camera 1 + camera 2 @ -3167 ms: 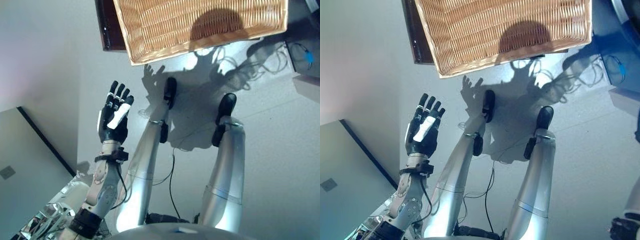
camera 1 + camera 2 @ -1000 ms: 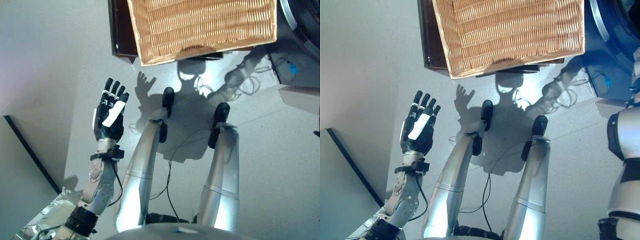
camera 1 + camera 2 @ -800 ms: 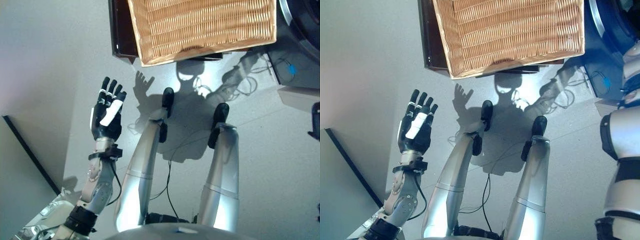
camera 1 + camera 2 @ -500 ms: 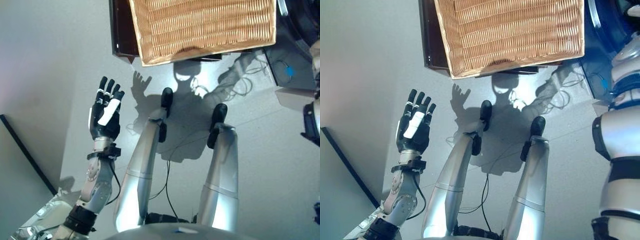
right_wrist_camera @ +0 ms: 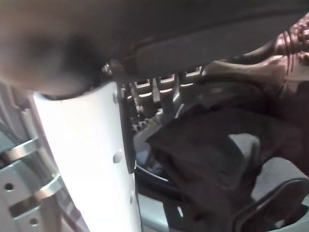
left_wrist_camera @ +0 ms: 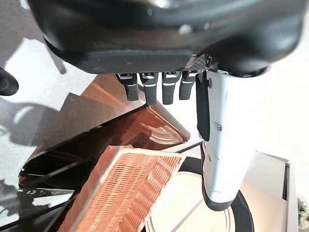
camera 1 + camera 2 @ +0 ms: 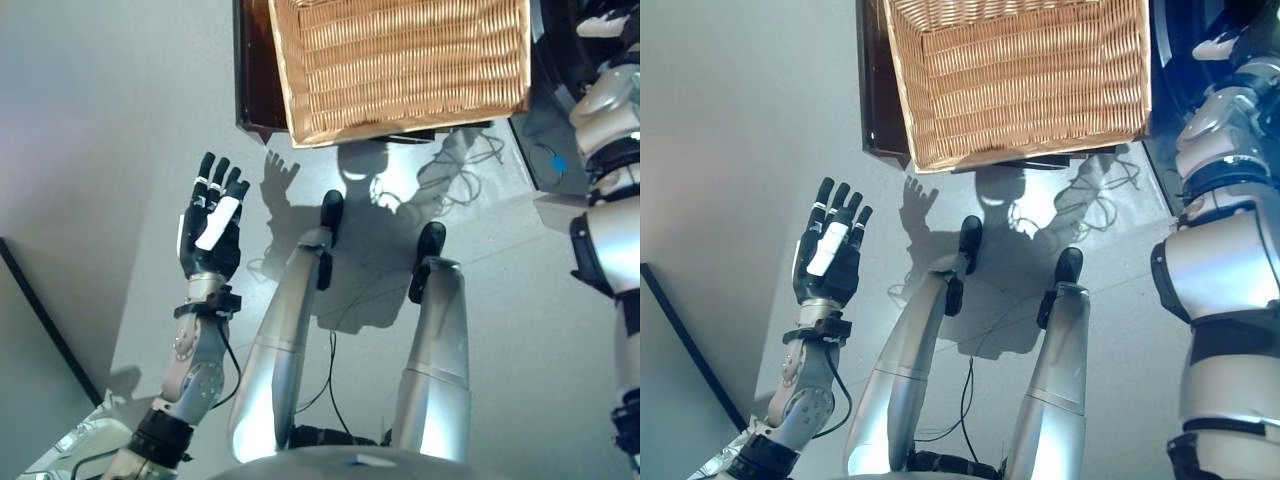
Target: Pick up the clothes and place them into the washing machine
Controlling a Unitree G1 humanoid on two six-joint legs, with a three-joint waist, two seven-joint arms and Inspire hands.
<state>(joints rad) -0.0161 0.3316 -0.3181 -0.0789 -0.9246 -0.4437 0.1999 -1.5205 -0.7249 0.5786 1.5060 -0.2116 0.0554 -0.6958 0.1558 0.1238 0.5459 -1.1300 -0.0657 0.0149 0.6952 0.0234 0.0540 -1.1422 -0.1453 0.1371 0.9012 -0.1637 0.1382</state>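
The left hand (image 7: 211, 230) is raised over the grey floor with straight, spread fingers and holds nothing, seemingly kept clear. In its wrist view the right hand (image 5: 159, 94) sits against dark crumpled clothes (image 5: 212, 150); I cannot tell its grip, and it seems to be delivering them into the dark-rimmed round washing machine (image 7: 1175, 40). One rectangular woven wicker basket (image 7: 1025, 75) rests on one dark brown stand (image 7: 876, 90) beside one machine.

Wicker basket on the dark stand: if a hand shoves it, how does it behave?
The wicker basket has tightly woven walls, so it is probably stiff and light for its size. No clothes show in its visible part, so it likely slides readily. The dark stand looks glossy, so expect slipping rather than tipping.
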